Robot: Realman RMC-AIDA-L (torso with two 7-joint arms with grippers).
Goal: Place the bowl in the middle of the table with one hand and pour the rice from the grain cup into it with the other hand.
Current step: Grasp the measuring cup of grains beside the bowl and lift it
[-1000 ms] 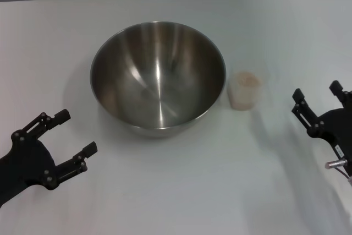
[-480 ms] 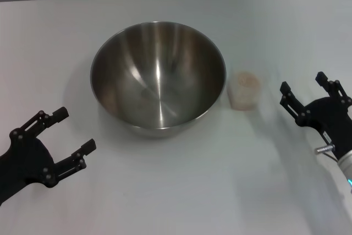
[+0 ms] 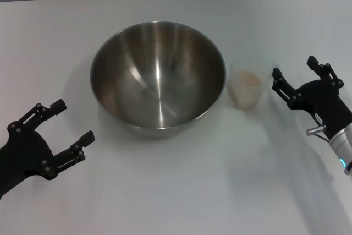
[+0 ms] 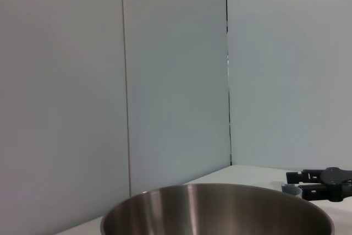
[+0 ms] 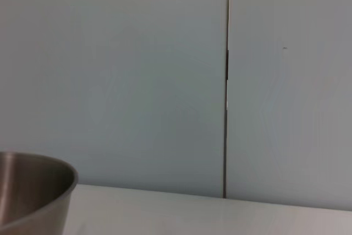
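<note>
While a large, deep stainless-steel bowl (image 3: 158,75) sits open and without contents near the middle of the plain white tabletop (image 3: 187,191), a small translucent plastic grain cup (image 3: 245,88) stands just beside it on the robot's right, holding a pale heap of uncooked rice (image 3: 247,80). Right black tool (image 3: 295,77) hovers near the cup with fingers spread wide, holding nothing and not touching it. Left black tool (image 3: 71,123) hangs near the bowl's front left, also wide open and holding nothing.
</note>
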